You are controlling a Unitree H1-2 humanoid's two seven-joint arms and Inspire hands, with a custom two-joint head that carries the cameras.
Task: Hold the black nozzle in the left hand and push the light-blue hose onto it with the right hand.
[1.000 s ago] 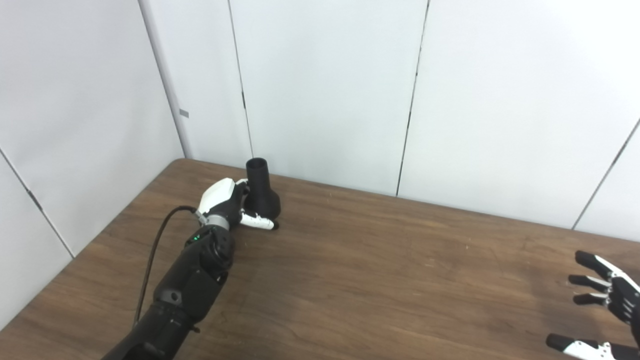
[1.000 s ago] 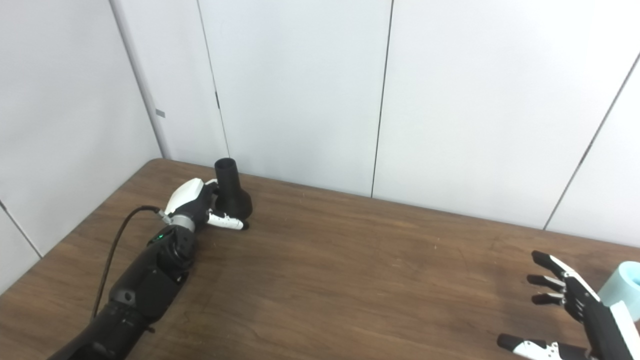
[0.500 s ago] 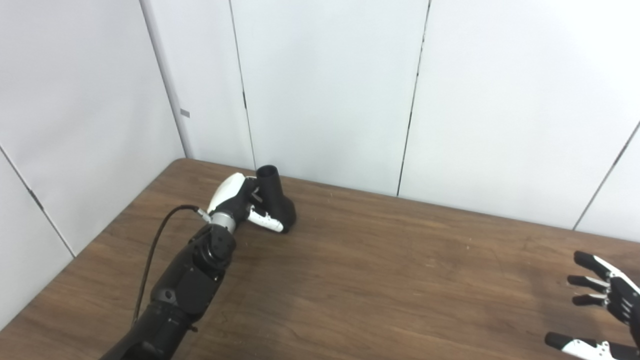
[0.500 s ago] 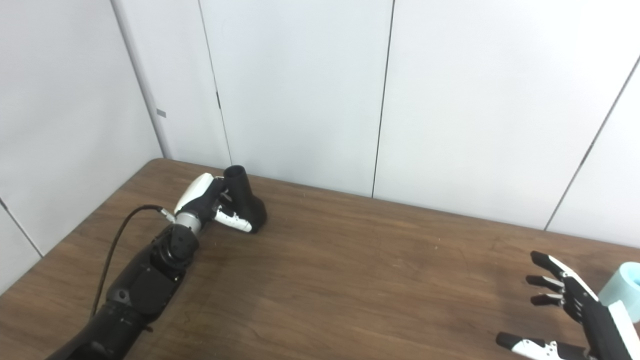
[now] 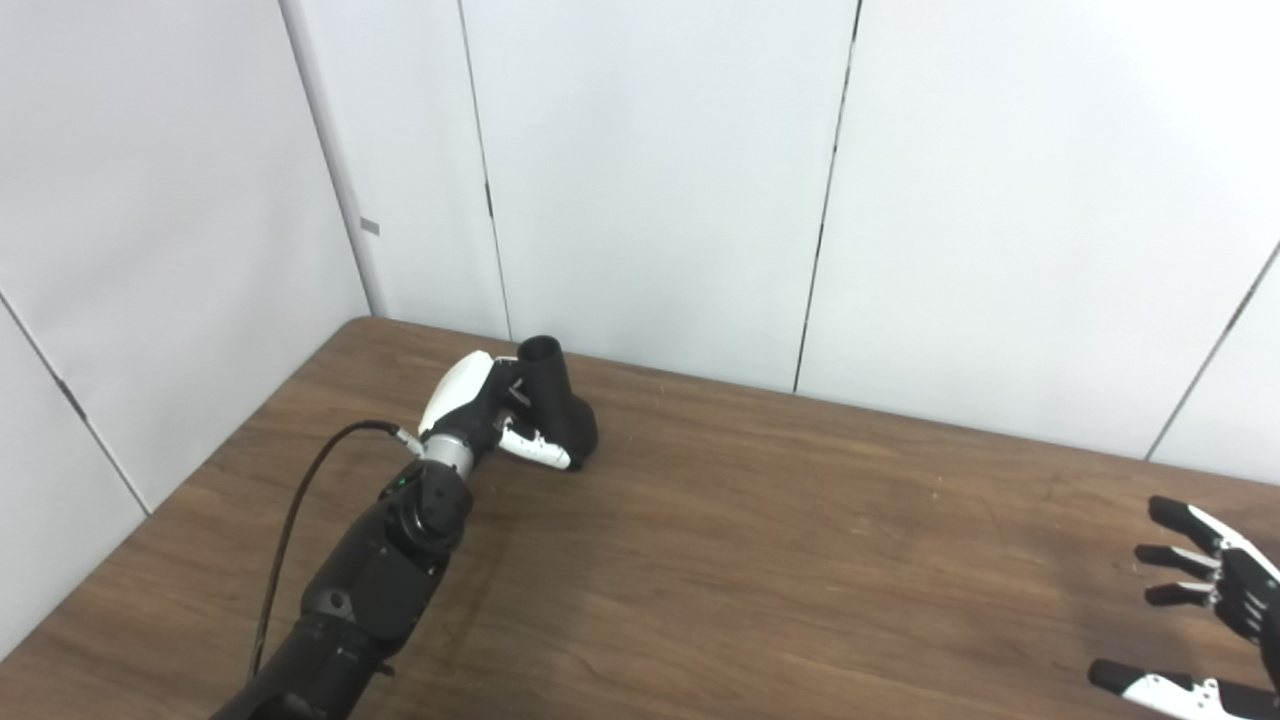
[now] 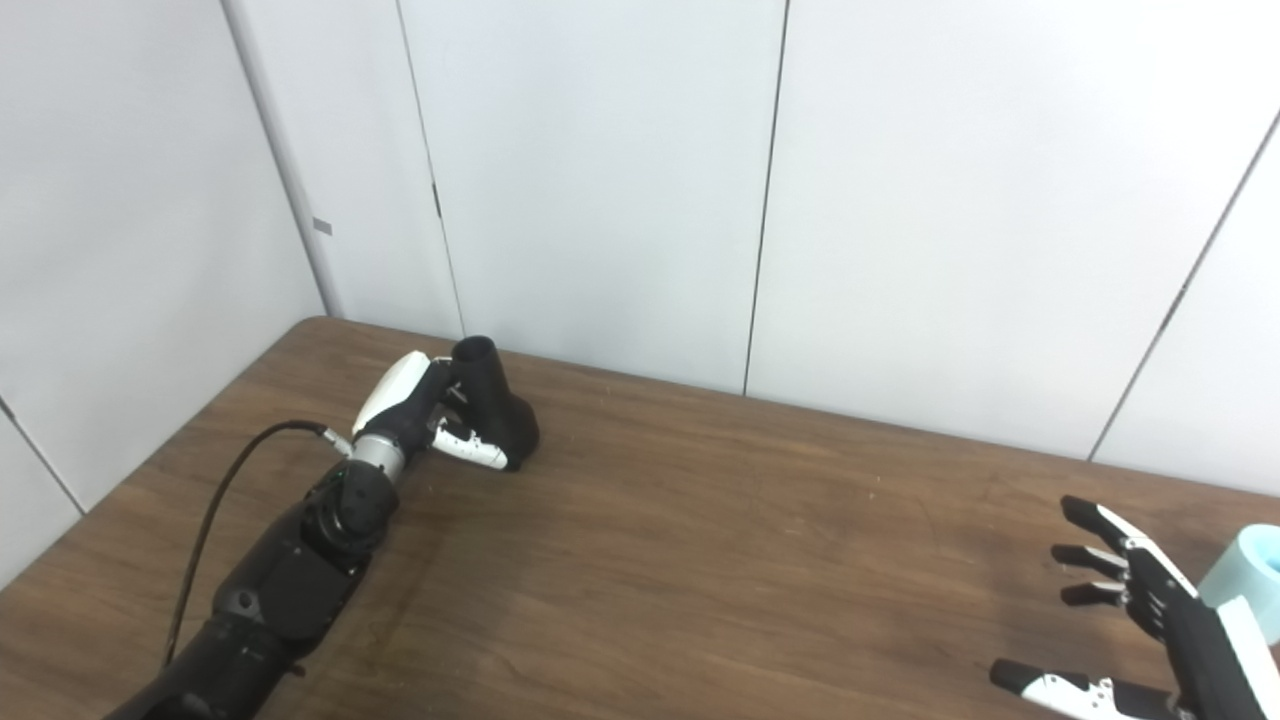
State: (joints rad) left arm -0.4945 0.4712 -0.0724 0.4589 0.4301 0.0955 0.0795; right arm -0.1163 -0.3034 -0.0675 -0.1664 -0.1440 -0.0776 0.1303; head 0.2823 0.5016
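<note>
Table (image 5: 760,560): a dark brown wood-grain top is filling the lower part of both views, and its far edge is running along the white wall panels (image 5: 650,180).
Black nozzle (image 5: 560,410): it is sitting near the table's far left corner, just in front of the wall panels. Its narrow open neck is pointing up and leaning slightly, and its flared wide end is resting on or just above the table; which of the two cannot be told.
Left hand (image 5: 490,415): it is wrapping around the black nozzle from the nozzle's left side, with the white back of the hand facing up and a white-tipped thumb crossing the nozzle's lower front. The fingers are clamping on the nozzle.
Left arm (image 5: 370,570): black and jointed, it is reaching from the table's near left edge up to the nozzle, with a black cable (image 5: 300,500) looping beside it on its left.
Right hand (image 6: 1150,620): it is hovering over the table's near right corner, well apart from the nozzle, with fingers spread and nothing between them.
Light-blue hose (image 6: 1245,580): only a pale blue rounded end is showing, in the right eye view alone, at the table's right edge just behind the right hand and not gripped by it.
</note>
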